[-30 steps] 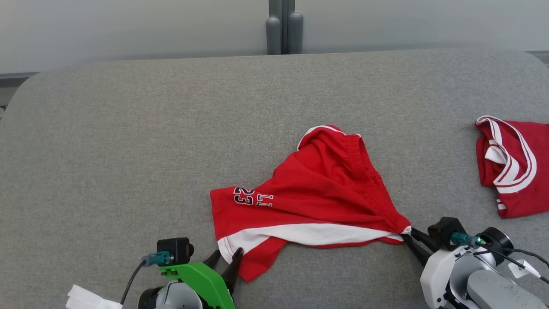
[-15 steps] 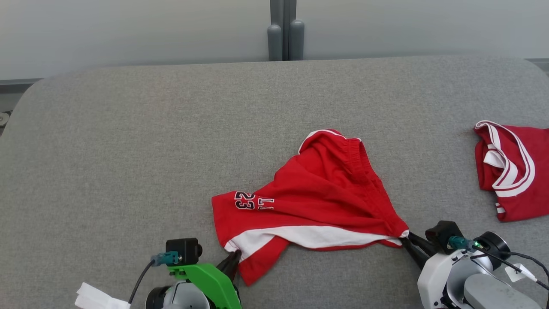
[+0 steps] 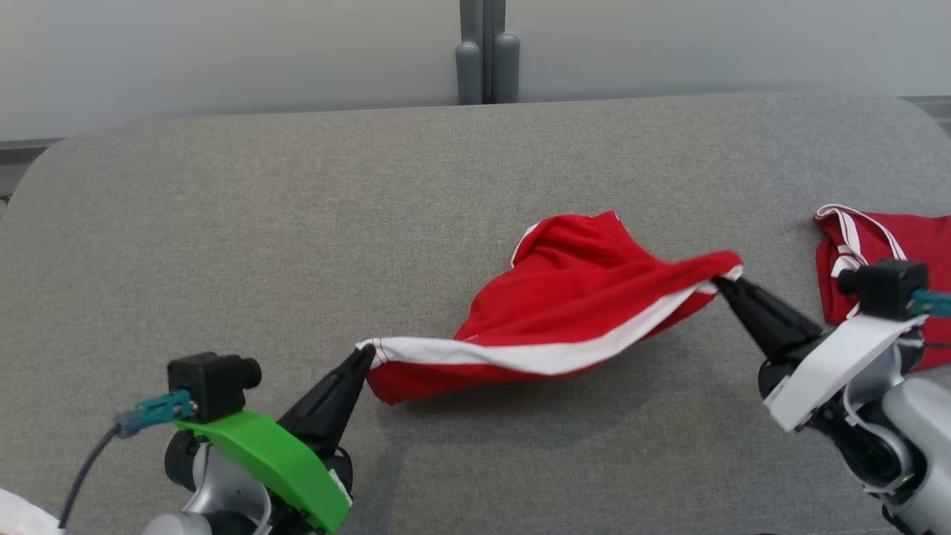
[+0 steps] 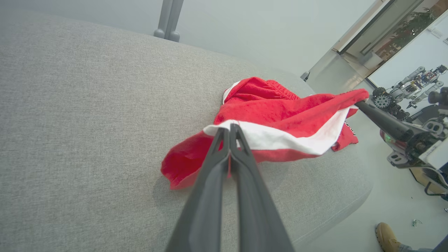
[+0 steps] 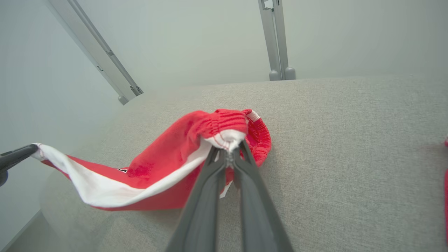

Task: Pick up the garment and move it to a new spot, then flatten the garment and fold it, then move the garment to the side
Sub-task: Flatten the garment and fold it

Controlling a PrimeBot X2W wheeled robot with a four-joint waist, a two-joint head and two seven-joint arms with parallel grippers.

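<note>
L gripper (image 3: 365, 355) pinched tight on one white-striped corner of red garment (image 3: 587, 297), R gripper (image 3: 724, 286) clamped on the opp. corner. Garment is stretched betw. them, front edge raised off grey cushion (image 3: 223, 223) mid-surface, far part resting on it, prob. to carry & spread it flat.

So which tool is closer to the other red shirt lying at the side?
Right. The right tool grips one end of the shorts just beside the red shirt; the left tool grips the other end, much farther away.
</note>
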